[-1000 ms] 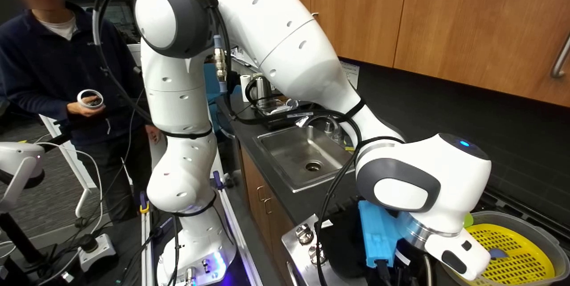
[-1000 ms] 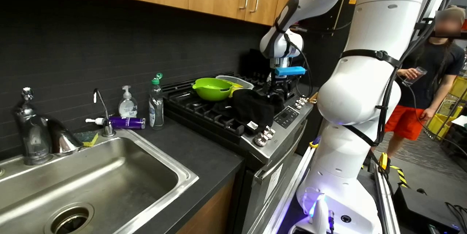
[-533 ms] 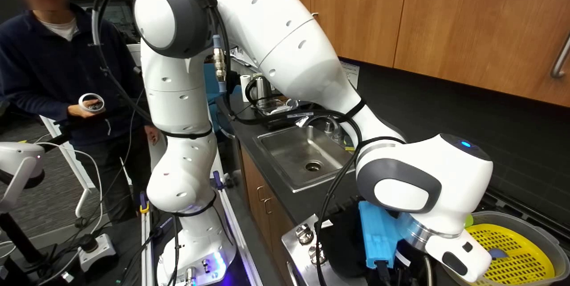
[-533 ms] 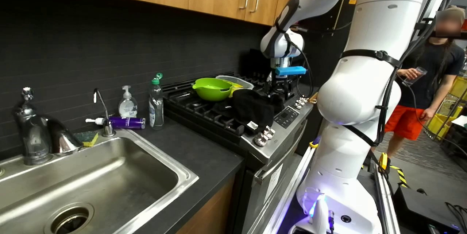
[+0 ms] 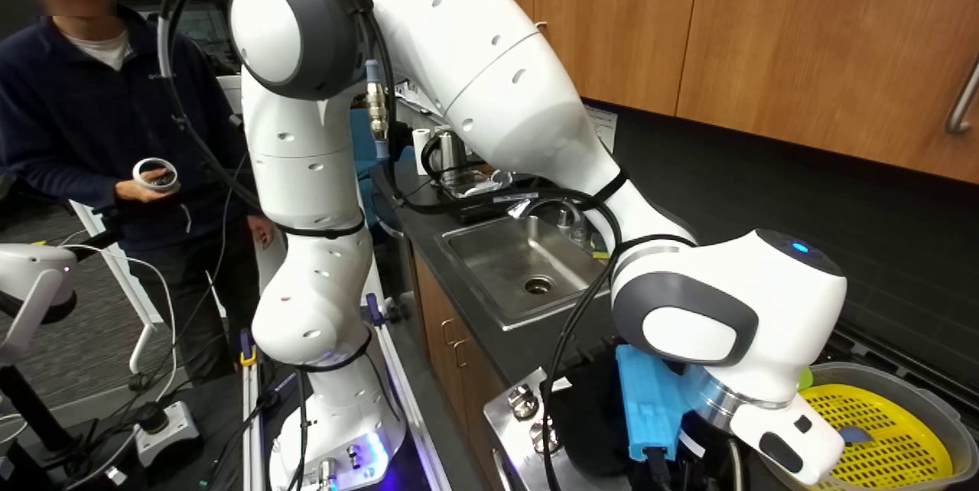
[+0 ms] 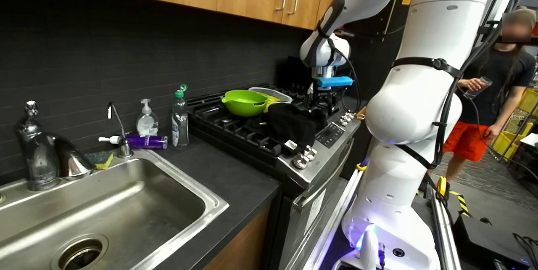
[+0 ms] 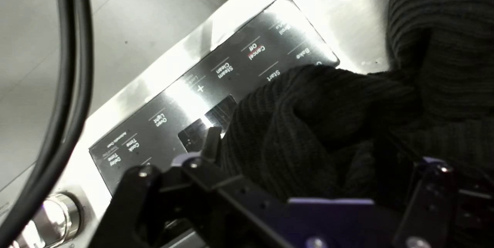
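A heap of black ribbed knit cloth (image 7: 332,124) lies over the front of the stove, partly covering its control panel (image 7: 216,85). It shows as a dark mound (image 6: 292,125) with a white tag in an exterior view. My gripper (image 7: 310,143) points down at the near part of this cloth, its jaws wide apart. The left finger (image 7: 212,143) stands at the cloth's edge above the panel. The right one is dark against the fabric and hard to make out. Cloth fills the gap between them; whether the fingers touch it, I cannot tell.
A green bowl (image 6: 246,104) sits on the burners, beside a yellow colander (image 5: 879,430) in a grey tub. Stove knobs (image 6: 304,156) line the front edge. A sink (image 5: 528,269), a dish soap bottle (image 6: 180,120) and a purple bottle (image 6: 145,141) are farther along. Cabinets (image 5: 803,40) hang above.
Over the last second the arm has shifted only a hair. The cloth and the open jaws look the same.
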